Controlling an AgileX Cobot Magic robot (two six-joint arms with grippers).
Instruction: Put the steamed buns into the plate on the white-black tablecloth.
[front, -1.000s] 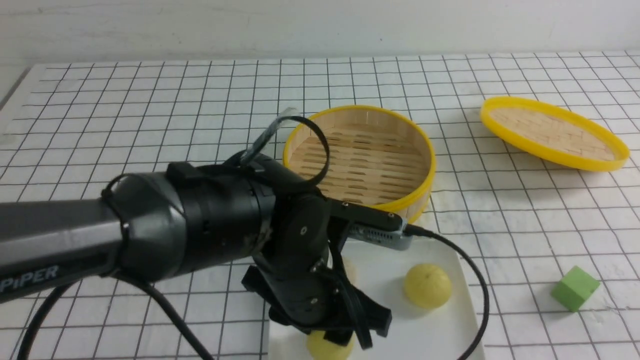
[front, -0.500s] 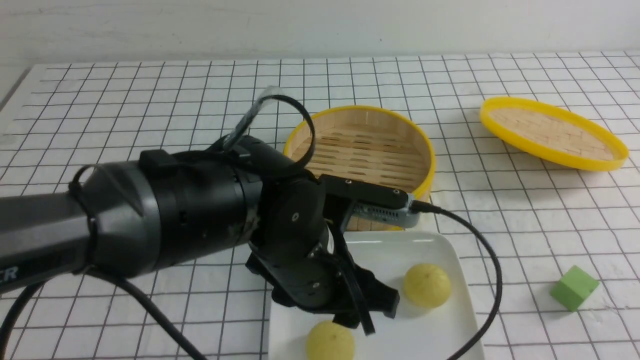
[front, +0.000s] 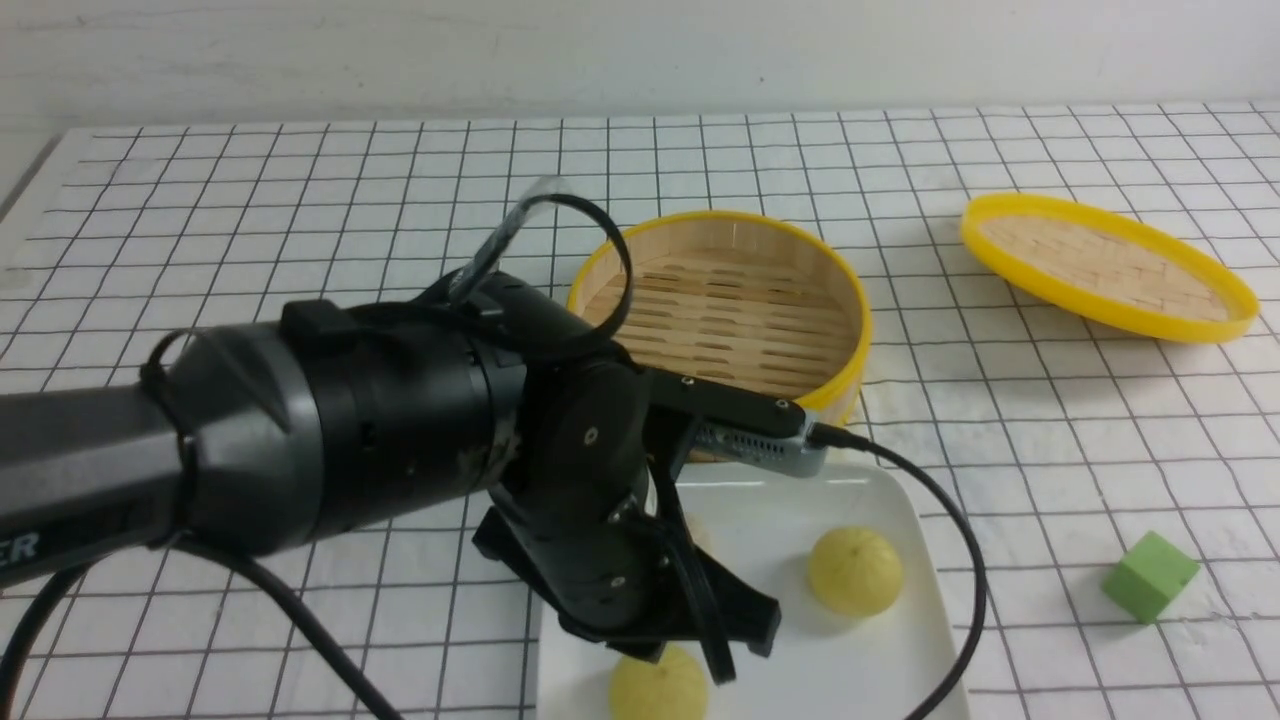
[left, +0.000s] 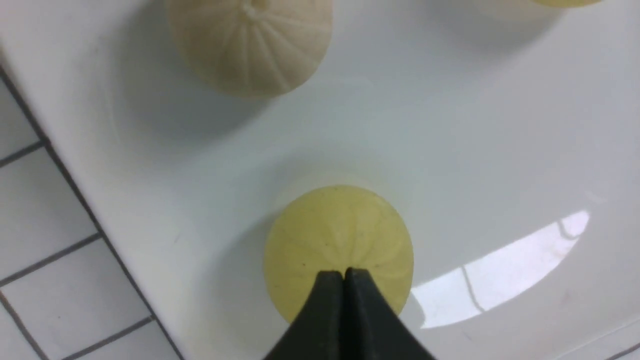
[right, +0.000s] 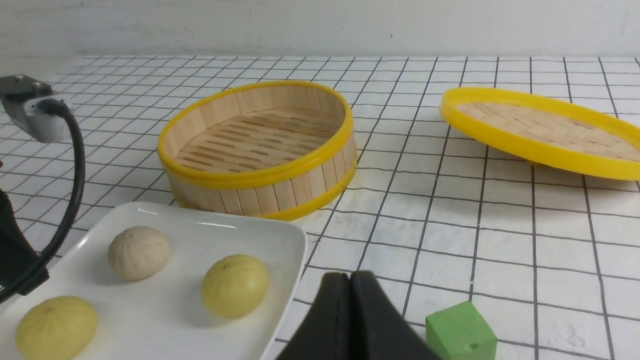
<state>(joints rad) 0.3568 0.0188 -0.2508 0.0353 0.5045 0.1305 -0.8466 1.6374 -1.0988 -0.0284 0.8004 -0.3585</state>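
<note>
Tablecloth (front: 300, 200) of white with a thin black grid covered the whole table, slightly wrinkled. Across it from the left reached the black left arm (front: 300, 450), its wrist bent down over the near left part of the plate (front: 830, 500). That glossy white square plate lay on the cloth just in front of the round bamboo steamer (front: 735, 310), whose yellow-rimmed basket stood open with nothing in it. The yellow-rimmed bamboo lid (front: 1105, 265) lay well apart to the right, tilted, with one edge raised.

All three steamed buns sat in the plate, apart from one another. One pale yellow bun (front: 855, 572) rested toward the plate's right side, a second yellow bun (front: 658, 685) near its front edge, and the off-white bun (right: 138, 252) toward the back left, mostly hidden by the arm in the front view. A small green cube (front: 1150, 577) stood on the cloth to the right of the plate.

The left gripper (left: 344, 275) was clenched, its two black tips pressed together with nothing between them, right over the near yellow bun; whether they touched it could not be told. The right gripper (right: 350, 276) was likewise clenched and empty, raised in front of the plate and cube.
</note>
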